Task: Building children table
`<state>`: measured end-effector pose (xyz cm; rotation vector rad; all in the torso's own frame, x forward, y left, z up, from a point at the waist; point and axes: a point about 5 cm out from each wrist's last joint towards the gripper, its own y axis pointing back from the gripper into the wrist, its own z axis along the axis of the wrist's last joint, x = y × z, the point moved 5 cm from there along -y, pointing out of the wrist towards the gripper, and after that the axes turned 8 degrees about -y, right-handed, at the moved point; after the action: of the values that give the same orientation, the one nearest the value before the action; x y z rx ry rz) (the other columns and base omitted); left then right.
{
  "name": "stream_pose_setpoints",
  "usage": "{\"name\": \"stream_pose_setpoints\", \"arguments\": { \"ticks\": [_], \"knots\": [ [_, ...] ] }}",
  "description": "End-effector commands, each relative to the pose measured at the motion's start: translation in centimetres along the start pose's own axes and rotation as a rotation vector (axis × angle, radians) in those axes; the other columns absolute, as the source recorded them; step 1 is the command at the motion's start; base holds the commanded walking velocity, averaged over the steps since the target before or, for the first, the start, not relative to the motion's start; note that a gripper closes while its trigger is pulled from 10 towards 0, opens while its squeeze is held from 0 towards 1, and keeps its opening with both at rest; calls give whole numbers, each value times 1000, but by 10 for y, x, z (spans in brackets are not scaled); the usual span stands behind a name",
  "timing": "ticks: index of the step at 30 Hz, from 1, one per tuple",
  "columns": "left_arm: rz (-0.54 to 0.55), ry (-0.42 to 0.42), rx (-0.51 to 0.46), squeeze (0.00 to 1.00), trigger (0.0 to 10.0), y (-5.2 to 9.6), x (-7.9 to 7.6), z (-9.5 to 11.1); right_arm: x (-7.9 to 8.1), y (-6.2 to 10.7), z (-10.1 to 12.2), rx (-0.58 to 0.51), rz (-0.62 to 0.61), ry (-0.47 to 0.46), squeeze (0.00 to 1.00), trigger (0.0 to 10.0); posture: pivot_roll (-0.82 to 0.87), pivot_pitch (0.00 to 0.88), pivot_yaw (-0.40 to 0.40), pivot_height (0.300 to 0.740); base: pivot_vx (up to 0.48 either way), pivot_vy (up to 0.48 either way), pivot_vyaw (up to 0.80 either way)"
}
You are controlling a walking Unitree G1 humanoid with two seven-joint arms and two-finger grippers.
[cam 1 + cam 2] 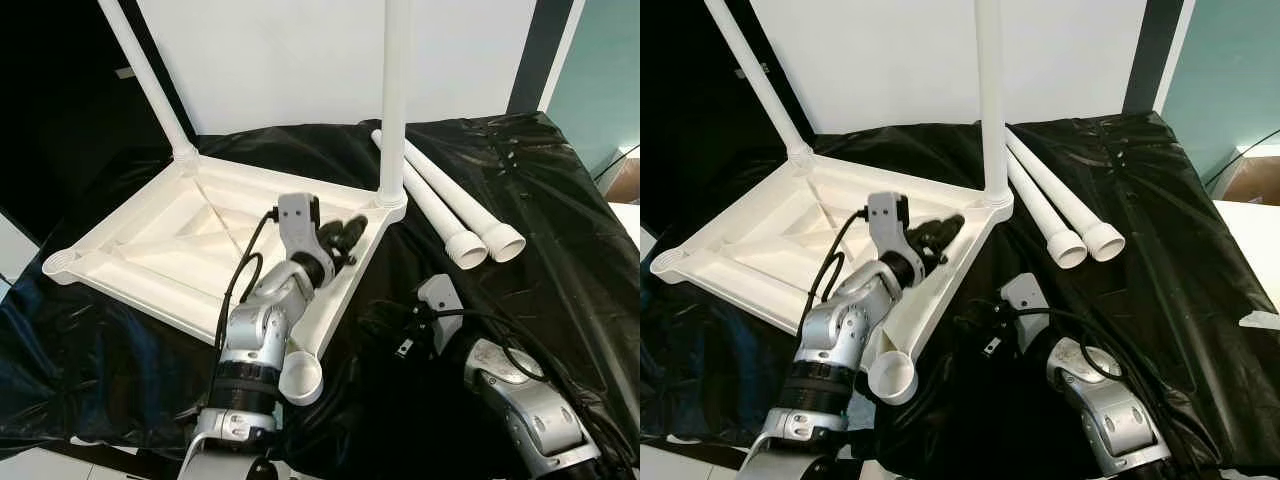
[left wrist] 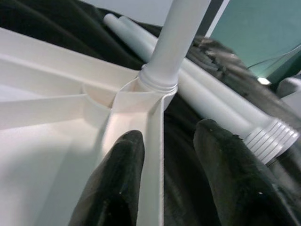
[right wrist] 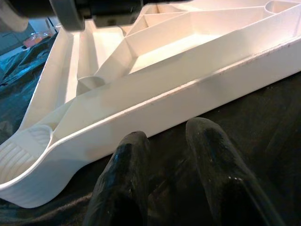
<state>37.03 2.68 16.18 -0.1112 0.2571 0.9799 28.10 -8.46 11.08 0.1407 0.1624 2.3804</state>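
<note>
Black sheeting [image 1: 560, 200] covered the worktop; my left tool [image 1: 350, 235] hovered above the upturned tabletop near its rim, fingers apart, while my right tool [image 3: 176, 165] sat open beside it.

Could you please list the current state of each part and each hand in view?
Tabletop: upside down on the black sheet, lying flat.
Fitted legs: two, standing in the far corner sockets.
Loose legs: two, lying side by side, unattached.
Near corner socket: empty.
Left hand: open, fingers above the tabletop near its rim.
Right hand: open, beside the rim.
</note>
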Motion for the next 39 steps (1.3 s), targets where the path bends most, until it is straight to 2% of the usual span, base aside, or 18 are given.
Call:
{"name": "stream_pose_setpoints", "arguments": {
  "ticks": [1,3,5,9,12,13,14,15,18,19,24,28,29,30,32,33,36,39],
  "knots": [
    [-282,-62,-15,0,10000,4,-23,0,3,-4,-1,4,19,6,0,10000,-48,0,114,740,0,0,0],
    [-276,-76,-16,0,10000,4,-21,0,3,-4,-1,4,19,6,0,10000,-48,0,114,740,0,0,0],
    [-309,-141,25,192,10000,10,-15,-5,3,-4,-1,4,17,9,0,10000,-53,0,116,740,0,0,0],
    [-429,-174,131,129,10000,31,-14,-22,3,-3,-1,4,13,9,0,10000,-59,0,120,740,0,0,0],
    [-499,-181,182,173,10000,44,-16,-31,3,-3,-1,3,10,8,0,10000,-60,0,124,740,0,0,0],
    [-512,-184,196,604,10000,47,-16,-33,3,-3,-1,3,9,8,0,10000,-60,0,125,740,0,0,0],
    [-512,-184,196,604,10000,47,-16,-33,3,-3,-1,3,9,8,0,10000,-60,0,125,740,0,0,0],
    [-511,-189,211,1000,10000,49,-14,-36,3,-3,-1,1,7,8,0,10000,-60,0,125,740,0,0,0],
    [-464,-247,264,1000,10000,50,-4,-44,3,-3,-1,-2,4,9,0,10000,-61,0,128,740,0,0,0],
    [-443,-268,286,0,10000,50,0,-46,3,-4,-1,-2,4,10,0,10000,-59,0,129,740,0,0,0],
    [-399,-309,336,0,10000,49,7,-53,2,-4,0,-3,5,11,0,10000,-56,0,128,740,0,0,0],
    [-332,-403,467,0,10000,50,18,-74,2,-5,1,-5,11,20,0,10000,-54,0,127,740,0,0,0],
    [-337,-406,491,0,8706,50,15,-77,2,-5,1,-6,12,22,0,10000,-54,0,126,740,0,0,0],
    [-347,-408,507,0,3059,51,10,-80,2,-5,2,-6,12,24,0,10000,-54,0,126,740,0,0,0],
    [-353,-410,515,0,3059,51,8,-81,2,-5,2,-6,12,25,0,10000,-54,0,126,740,0,0,0],
    [-372,-398,518,0,0,48,0,-83,2,-5,2,-7,11,28,0,10000,-58,0,127,740,0,0,0],
    [-385,-388,517,0,0,47,-4,-83,2,-5,2,-7,10,30,0,10000,-58,0,127,740,0,0,0],
    [-366,-334,461,0,0,31,-16,-75,2,-5,2,-8,8,33,0,10000,-63,0,132,740,0,0,0]
  ]
}}
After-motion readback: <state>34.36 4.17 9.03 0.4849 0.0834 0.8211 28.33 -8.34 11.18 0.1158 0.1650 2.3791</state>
